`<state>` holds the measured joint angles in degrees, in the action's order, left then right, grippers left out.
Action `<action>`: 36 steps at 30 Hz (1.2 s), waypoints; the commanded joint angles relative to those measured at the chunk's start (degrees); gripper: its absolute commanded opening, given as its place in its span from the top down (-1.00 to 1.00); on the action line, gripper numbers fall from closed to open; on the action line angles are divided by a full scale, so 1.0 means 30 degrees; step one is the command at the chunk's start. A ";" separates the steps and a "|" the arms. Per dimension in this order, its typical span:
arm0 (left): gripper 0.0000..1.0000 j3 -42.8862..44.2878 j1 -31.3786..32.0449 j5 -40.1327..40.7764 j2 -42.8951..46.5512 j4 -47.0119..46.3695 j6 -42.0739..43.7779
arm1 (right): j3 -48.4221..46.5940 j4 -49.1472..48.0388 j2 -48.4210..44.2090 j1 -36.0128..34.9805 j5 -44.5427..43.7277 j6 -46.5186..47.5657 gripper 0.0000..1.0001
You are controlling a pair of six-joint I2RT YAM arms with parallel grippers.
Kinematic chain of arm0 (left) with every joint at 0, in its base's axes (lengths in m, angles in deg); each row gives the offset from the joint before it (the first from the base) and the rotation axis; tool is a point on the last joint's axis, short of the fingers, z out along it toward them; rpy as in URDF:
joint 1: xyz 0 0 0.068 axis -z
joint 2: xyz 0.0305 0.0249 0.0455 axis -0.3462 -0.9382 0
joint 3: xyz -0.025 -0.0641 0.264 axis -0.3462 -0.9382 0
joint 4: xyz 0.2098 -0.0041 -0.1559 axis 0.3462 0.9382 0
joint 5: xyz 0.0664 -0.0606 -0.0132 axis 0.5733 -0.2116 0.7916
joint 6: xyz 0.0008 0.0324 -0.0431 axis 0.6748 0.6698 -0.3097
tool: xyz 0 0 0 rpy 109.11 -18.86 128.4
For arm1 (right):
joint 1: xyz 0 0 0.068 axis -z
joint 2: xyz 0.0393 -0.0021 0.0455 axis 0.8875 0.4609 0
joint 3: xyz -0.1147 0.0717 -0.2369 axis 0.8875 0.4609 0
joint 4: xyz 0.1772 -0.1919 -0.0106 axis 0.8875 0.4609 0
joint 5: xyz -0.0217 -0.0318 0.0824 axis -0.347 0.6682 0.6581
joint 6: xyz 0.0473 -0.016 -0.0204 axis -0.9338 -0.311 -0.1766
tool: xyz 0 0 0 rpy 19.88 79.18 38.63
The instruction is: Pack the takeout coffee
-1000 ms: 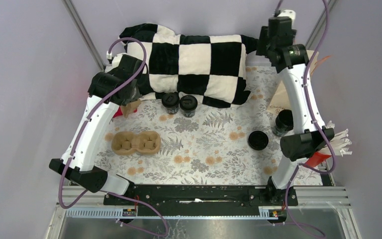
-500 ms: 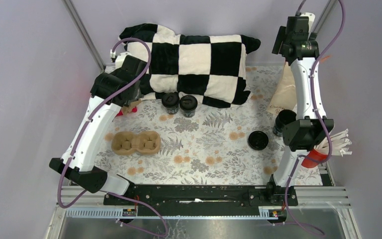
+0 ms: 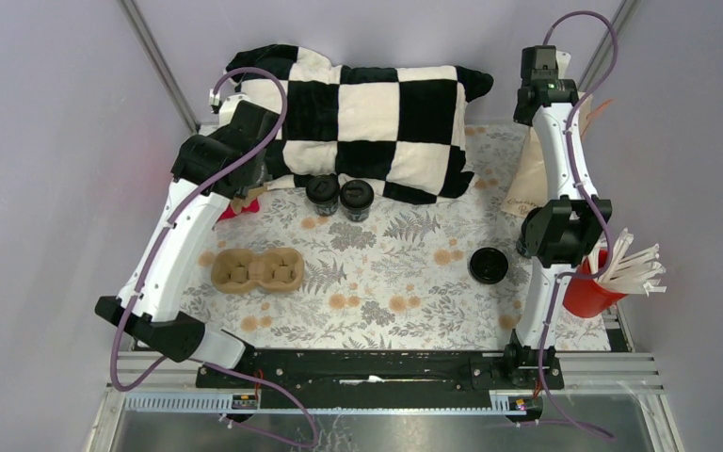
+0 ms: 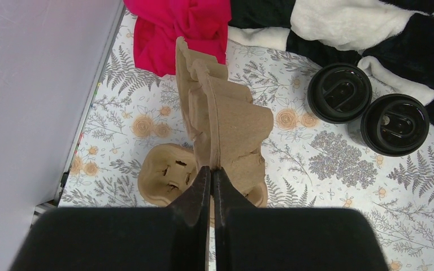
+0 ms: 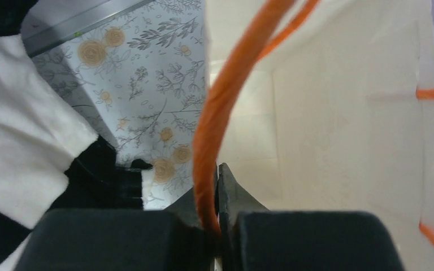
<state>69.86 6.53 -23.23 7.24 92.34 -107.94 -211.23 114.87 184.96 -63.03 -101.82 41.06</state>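
Two takeout coffee cups, black with black sip lids, [image 3: 322, 193] [image 3: 356, 199] stand side by side at the checkered blanket's front edge; the left wrist view shows them as the first cup [image 4: 339, 93] and the second cup [image 4: 394, 124]. My left gripper [image 4: 212, 169] is shut on the rim of a brown pulp carrier [image 4: 226, 113], held on edge above the table, left of the cups. My right gripper [image 5: 215, 180] is shut on the orange cord handle [image 5: 220, 107] of a white paper bag [image 5: 339, 113] at the far right.
A second pulp carrier [image 3: 257, 269] lies flat at centre left. A black round cup or lid [image 3: 488, 266] sits at right. A red cup of white straws [image 3: 588, 292] stands at the right edge. A red cloth [image 4: 175, 28] lies by the blanket [image 3: 377, 104].
My right arm came down at the far right and its jaws closed on the bag's orange handle. The left arm shifted slightly away, still holding the carrier.
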 commanded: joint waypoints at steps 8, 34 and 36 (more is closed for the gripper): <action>1.00 0.0976 0.0505 -0.0532 -0.0412 -0.0763 0.0218 | -0.0802 0.1277 -0.4585 -0.3261 -0.1666 0.1791 1.00; 1.00 0.2128 0.1003 -0.2384 -0.1529 -0.0238 -0.0533 | 1.2619 0.2289 -1.2612 -2.0677 -0.4277 -0.6608 1.00; 1.00 0.2352 0.1003 -0.2661 -0.1570 -0.0140 -0.0553 | 1.3034 0.1529 -1.2438 -2.1018 -0.3607 -0.6154 1.00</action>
<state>73.27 9.37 -29.35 2.37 91.97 -108.66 -173.92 124.90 148.19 -123.90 -114.94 23.75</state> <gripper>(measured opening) 0.009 0.021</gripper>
